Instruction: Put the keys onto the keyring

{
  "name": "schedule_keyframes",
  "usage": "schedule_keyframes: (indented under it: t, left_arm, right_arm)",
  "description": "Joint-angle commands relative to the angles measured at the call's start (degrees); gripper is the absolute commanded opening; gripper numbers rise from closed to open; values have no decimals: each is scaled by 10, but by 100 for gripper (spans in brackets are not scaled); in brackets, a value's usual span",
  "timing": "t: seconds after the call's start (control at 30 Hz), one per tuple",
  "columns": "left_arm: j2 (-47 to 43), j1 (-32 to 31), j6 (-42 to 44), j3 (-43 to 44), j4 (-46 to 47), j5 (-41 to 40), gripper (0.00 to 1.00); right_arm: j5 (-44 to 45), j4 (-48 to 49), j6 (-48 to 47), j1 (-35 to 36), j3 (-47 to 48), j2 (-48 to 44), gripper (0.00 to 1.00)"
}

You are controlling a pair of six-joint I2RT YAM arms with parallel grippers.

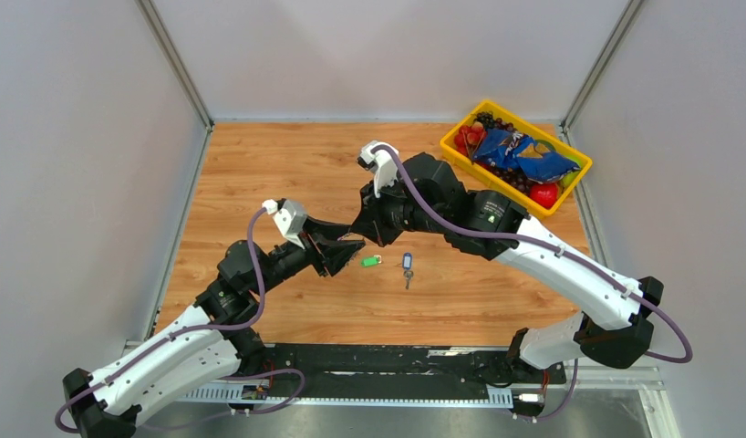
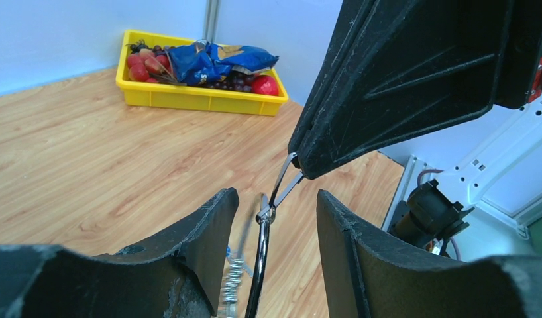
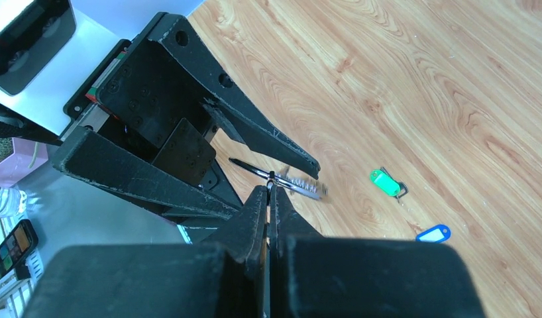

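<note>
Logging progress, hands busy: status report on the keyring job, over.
Right gripper shut on keyring. Left gripper open, straddling it. Green-tag key, blue-tag key loose on table. Nothing blocking.

No text, brand, number or sign can be read in any view. The blue bag (image 1: 520, 155) in the yellow tray (image 1: 497, 188) carries pale printing, but the marks are too small and crumpled to make out, in the left wrist view as well. The green key tag (image 1: 372, 261) and the blue key tag (image 1: 407, 260) on the table show blank faces. A phone (image 3: 13, 248) at the edge of the right wrist view shows small coloured squares, none legible.
</note>
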Motion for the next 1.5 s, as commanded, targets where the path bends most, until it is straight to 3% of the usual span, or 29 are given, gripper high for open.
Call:
schedule_keyframes:
  t: [0.0,0.2,0.57,0.63,0.77,0.83,0.93,1.07,1.2,1.47]
  left_arm:
    - [2,-1,12,12,32,-5,57]
    - [12,-1,9,12,42,-1,46]
    - [27,-1,-6,32,50,-3,2]
    - [27,-1,-11,36,50,-1,0]
    - [26,-1,-10,42,47,6,0]
    - [21,-1,-9,41,50,10,9]
    - [16,-1,-4,40,45,3,31]
    - [8,-1,4,39,38,-10,45]
    - [5,-1,11,41,34,-14,50]
    - [2,-1,12,36,33,-19,50]
  right_arm:
    - [2,8,10,6,31,0,0]
    - [0,7,11,10,31,-1,0]
    - [-5,2,12,16,12,-8,0]
    - [-6,2,11,17,3,-12,0]
    - [-6,2,12,19,-5,-17,0]
    - [-7,2,12,20,-6,-18,0]
    - [-9,2,13,21,-6,-18,0]
    - [-11,0,15,24,-6,-15,0]
    - [-10,0,17,26,-4,-12,0]
    - [-4,-3,43,27,6,-9,0]
